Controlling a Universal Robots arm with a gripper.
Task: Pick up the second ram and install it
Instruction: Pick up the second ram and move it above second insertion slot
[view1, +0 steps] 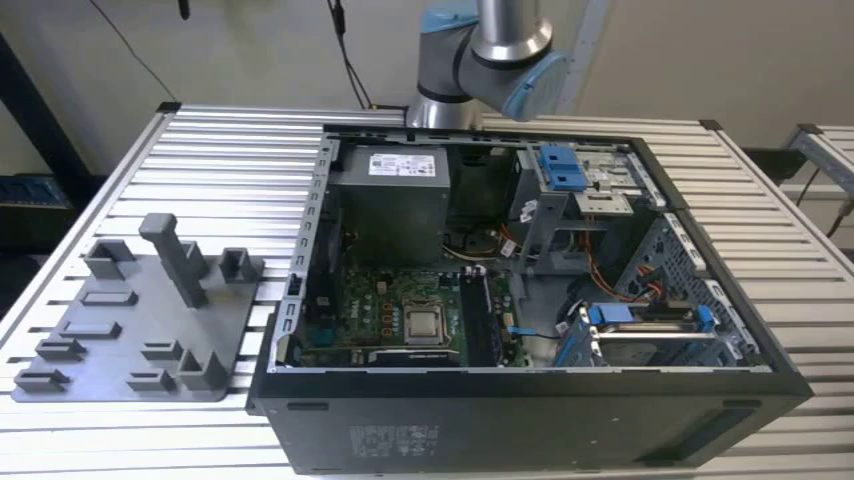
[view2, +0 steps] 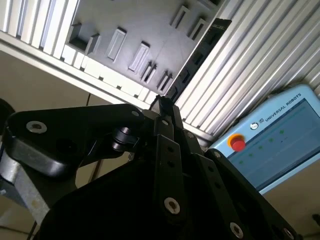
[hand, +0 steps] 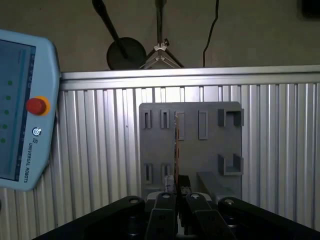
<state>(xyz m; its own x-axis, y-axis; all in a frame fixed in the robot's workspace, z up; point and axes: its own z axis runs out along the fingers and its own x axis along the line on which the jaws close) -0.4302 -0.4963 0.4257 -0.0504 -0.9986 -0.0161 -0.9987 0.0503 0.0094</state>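
Second ram (hand: 176, 145) in gripper (hand: 176, 194) above slatted metal table (hand: 100, 150).

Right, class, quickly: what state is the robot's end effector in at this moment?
End effector: closed, holding the thin, narrow, dark circuit-board memory stick.

This looks like a robotics lab or a test workshop. A robot arm (view1: 487, 55) stands at the back of a table (view1: 200, 150) made of metal slats. On the table there are an open computer case (view1: 534, 425) and a grey tray (view1: 140, 322) with posts. A blue control tablet (hand: 20, 100) with a red stop button (hand: 36, 106) is near the table's edge. Cables (hand: 210, 30) hang along the plain wall.
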